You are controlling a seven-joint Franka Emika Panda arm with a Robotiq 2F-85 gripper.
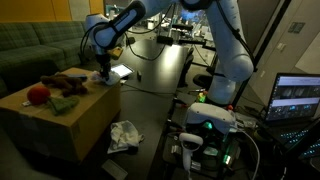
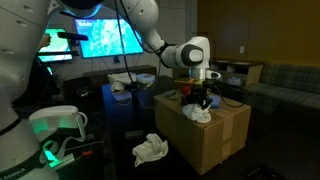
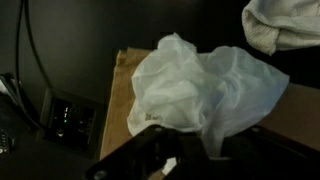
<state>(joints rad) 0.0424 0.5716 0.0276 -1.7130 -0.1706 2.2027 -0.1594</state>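
My gripper [image 3: 208,150] is closing on a crumpled white cloth [image 3: 200,88], which bunches up in front of the jaws in the wrist view. In both exterior views the gripper [image 1: 100,70] [image 2: 203,97] hangs just over the edge of a cardboard box [image 1: 62,120] [image 2: 215,138]. The white cloth [image 2: 200,113] rests at the box top under it. A red item [image 1: 38,95] and dark soft items [image 1: 68,85] lie on the box top. The cardboard [image 3: 124,85] shows beneath the cloth.
A second white cloth [image 1: 125,135] [image 2: 152,150] lies on the dark surface beside the box. Another pale cloth [image 3: 285,25] is at the wrist view's top right. A couch [image 1: 30,45], a desk with cables [image 1: 165,55] and lit monitors [image 2: 105,38] surround the box.
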